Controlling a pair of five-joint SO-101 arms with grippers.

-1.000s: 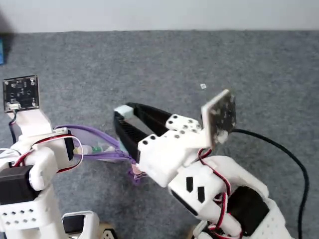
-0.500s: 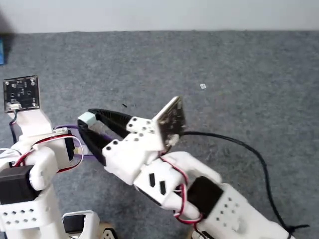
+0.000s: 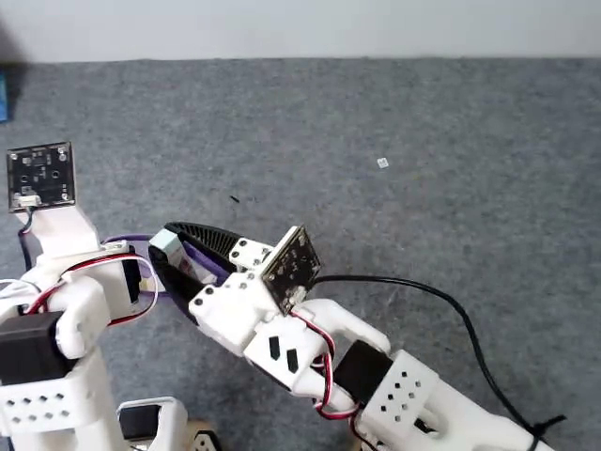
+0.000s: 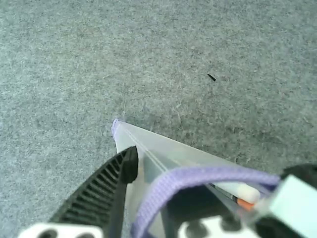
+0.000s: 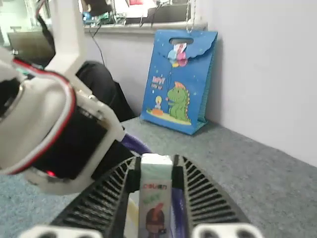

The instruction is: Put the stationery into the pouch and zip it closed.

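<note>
The left arm [image 3: 66, 310] stands at the near left of the grey bench [image 3: 423, 122], its white body directly over one end of the pouch [image 4: 163, 153]. In the right wrist view this arm rises just beyond the jaws, and the pouch's purple rim passes under it. How the left arm's jaws stand cannot be told. The right gripper [image 3: 174, 254] reaches in from the near right and meets the left arm above the pouch, so the two crowd the same spot. Its black cable [image 3: 423, 287] trails in a loop across the bench behind it.

A small black speck [image 4: 211, 77] lies on the bench beyond the pouch, apart from it, and a tiny pale scrap [image 3: 382, 163] sits farther to the right. A blue gift bag [image 5: 181, 82] with a dinosaur on it leans against the wall [image 3: 300, 28] at the bench's back left. The middle, right and far parts of the bench lie open up to the wall.

The right jaws are narrow, clamped on a pale eraser [image 5: 156, 198] that stands upright between them, right at the pouch's mouth. The pouch hangs from the left jaws, clear-sided with a purple rim arching up at its opening. A pen [image 4: 237, 201] with an orange band shows inside through the clear side.
</note>
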